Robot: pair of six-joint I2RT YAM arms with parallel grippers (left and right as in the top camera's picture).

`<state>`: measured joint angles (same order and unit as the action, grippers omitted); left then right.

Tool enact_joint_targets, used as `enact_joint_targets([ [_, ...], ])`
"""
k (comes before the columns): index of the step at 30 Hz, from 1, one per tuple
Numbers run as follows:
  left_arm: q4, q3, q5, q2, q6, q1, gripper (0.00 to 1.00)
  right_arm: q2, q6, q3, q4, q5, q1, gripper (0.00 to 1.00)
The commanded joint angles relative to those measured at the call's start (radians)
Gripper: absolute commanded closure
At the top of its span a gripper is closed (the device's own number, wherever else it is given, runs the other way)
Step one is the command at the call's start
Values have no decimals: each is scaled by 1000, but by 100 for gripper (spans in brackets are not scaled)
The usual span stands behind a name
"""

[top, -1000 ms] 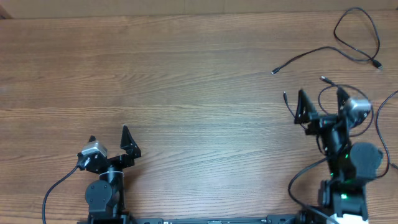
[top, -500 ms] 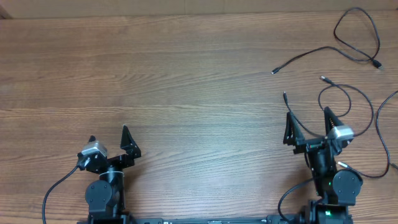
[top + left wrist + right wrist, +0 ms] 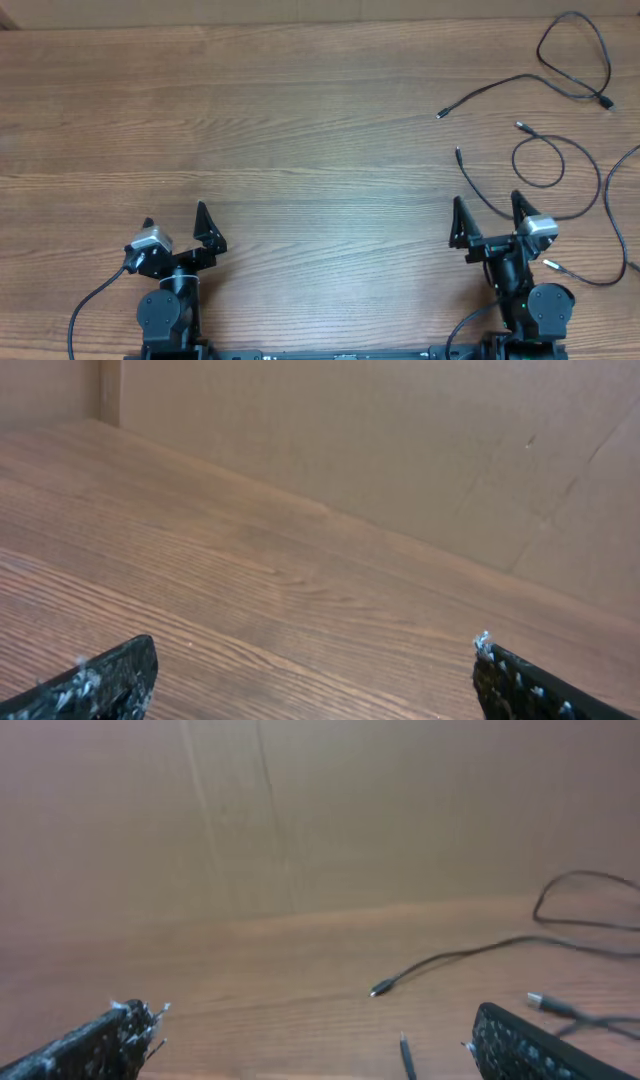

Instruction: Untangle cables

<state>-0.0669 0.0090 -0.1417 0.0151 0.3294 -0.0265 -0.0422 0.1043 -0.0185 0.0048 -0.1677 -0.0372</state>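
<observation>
Left arm: you have it folded back at the near edge of the table [image 3: 300, 120], on the left side, with the wrist low and aimed toward the far edge.
Left gripper: your left gripper [image 3: 175, 216] stands spread wide and empty. In its wrist view the fingertips [image 3: 100, 682] sit far apart over bare wood, facing the brown back panel [image 3: 350, 450].
Right arm: it is folded back at the near edge on the right side, with the wrist also low and pointing toward the far edge.
Right gripper: your right gripper [image 3: 487, 202] is spread wide and grips nothing. Its fingertips [image 3: 90, 1048] frame the wood ahead.
Cables: the cables [image 3: 490, 88] all lie on the right part of the table, well apart from your left arm.
Far cable: it runs from a small plug [image 3: 438, 116] up into a large loop at the far right corner.
Middle cable: a silver plug end [image 3: 519, 126] leads into a round loop just beyond your right gripper.
Middle cable's other end: it has a dark plug [image 3: 459, 153] and passes close by the right gripper's left finger. They do not touch.
Right-edge cable: it curves along the table's right side, and its silver tip [image 3: 548, 264] lies just beside your right arm.
</observation>
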Motion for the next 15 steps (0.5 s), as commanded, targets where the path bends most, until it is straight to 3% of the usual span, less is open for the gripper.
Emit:
enact_joint_targets([
  [1, 0, -3, 11, -11, -26, -6, 0, 40, -1, 11, -68, 18, 9, 0],
  [15, 0, -3, 11, -11, -27, -6, 0, 39, -4, 10, -78, 29, 10, 0],
])
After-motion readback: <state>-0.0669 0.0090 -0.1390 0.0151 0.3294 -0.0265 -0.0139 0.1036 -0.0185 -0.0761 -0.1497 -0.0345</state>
